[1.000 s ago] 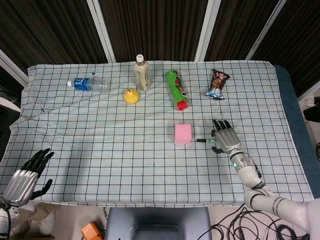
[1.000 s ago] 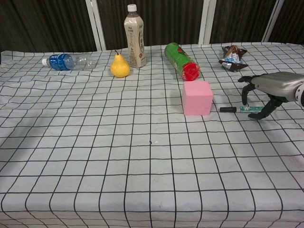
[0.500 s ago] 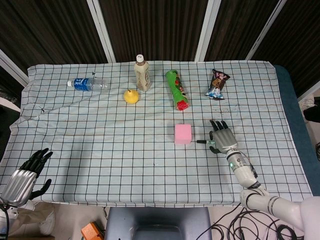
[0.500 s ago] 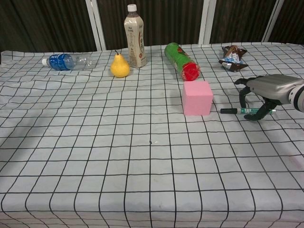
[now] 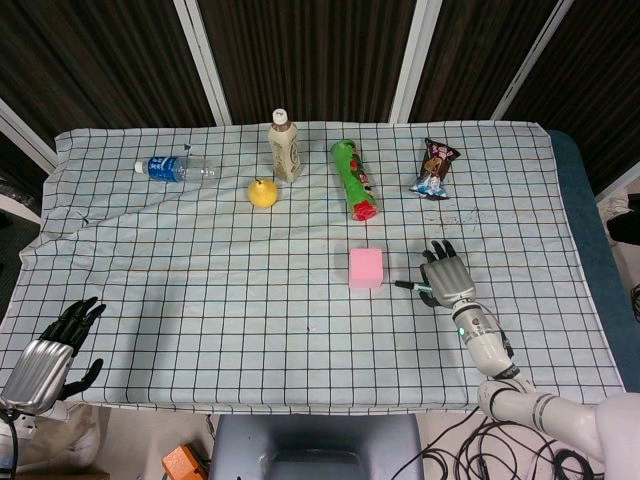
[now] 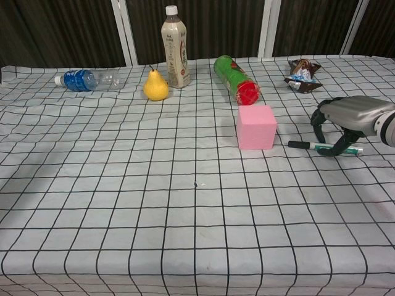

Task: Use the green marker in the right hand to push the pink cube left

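Note:
The pink cube (image 5: 366, 268) (image 6: 257, 127) sits on the checked cloth right of centre. My right hand (image 5: 447, 279) (image 6: 349, 120) is to its right, fingers arched down over the green marker (image 6: 324, 147), pinching it low against the cloth. The marker lies almost flat, and its dark tip (image 5: 403, 285) points left at the cube with a small gap between them. My left hand (image 5: 50, 350) hangs off the table's front left edge with fingers spread, holding nothing; it does not show in the chest view.
Along the back stand a lying water bottle (image 5: 175, 167), a yellow pear (image 5: 263, 192), an upright drink bottle (image 5: 284, 147), a lying green can with a red lid (image 5: 354, 180) just behind the cube, and a snack packet (image 5: 435, 168).
The marker has swung flatter in my right hand, so more of its length shows behind the fingers. The hand shifted slightly. The cube has not moved.

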Robot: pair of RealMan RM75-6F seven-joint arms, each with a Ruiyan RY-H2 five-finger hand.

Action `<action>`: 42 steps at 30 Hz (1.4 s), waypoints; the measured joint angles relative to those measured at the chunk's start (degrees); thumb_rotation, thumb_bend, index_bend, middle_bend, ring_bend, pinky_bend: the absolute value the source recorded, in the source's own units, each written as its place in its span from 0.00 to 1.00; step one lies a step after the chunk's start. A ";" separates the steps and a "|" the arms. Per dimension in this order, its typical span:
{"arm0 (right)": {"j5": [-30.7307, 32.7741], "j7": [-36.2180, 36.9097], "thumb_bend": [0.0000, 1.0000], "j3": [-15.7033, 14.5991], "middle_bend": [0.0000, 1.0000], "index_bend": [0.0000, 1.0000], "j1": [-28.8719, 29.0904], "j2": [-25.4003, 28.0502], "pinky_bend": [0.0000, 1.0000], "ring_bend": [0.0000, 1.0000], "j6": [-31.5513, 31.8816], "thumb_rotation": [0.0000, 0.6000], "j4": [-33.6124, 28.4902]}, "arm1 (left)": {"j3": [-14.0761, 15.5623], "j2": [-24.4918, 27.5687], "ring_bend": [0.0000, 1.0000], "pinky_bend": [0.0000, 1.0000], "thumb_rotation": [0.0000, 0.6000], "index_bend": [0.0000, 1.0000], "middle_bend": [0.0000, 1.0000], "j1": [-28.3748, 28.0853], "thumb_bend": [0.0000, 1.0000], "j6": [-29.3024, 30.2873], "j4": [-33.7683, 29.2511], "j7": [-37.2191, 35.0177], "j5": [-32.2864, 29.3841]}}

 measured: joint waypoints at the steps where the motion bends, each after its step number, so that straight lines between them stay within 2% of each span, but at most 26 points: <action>1: 0.05 -0.14 0.47 -0.03 0.38 0.68 0.01 -0.07 0.00 0.10 0.00 1.00 0.04 | 0.01 0.01 0.00 0.24 1.00 0.00 0.00 0.02 0.40 0.04 0.00 -0.03 0.02; 8: -0.27 -0.87 0.48 -0.22 0.50 0.72 0.08 -0.26 0.00 0.20 0.69 1.00 -0.25 | 0.01 0.09 0.00 0.24 1.00 0.00 0.00 0.07 0.40 0.18 0.05 -0.31 0.06; 18: -0.12 -2.77 0.48 -0.55 0.55 0.77 0.00 -0.07 0.00 0.27 1.54 1.00 -1.74 | 0.08 0.24 0.00 0.24 1.00 0.00 0.00 0.15 0.40 0.44 0.09 -0.76 0.31; 27: -0.37 -4.24 0.49 -0.36 0.67 0.86 0.08 -0.50 0.00 0.40 3.24 1.00 -2.43 | 0.14 0.43 0.00 0.24 1.00 0.00 0.00 0.28 0.40 0.81 0.24 -1.42 0.50; 36: -0.90 -3.11 0.49 -0.76 0.73 0.91 0.16 -3.55 0.01 0.46 2.47 1.00 1.41 | 0.16 0.62 0.00 0.24 1.00 0.00 0.00 0.24 0.41 0.83 0.40 -2.23 0.58; 42: -3.02 -1.11 0.50 -0.86 0.79 0.98 0.15 -5.49 0.06 0.53 2.94 1.00 3.83 | 0.13 0.72 0.00 0.24 1.00 0.00 0.00 0.26 0.40 0.91 0.52 -2.72 0.55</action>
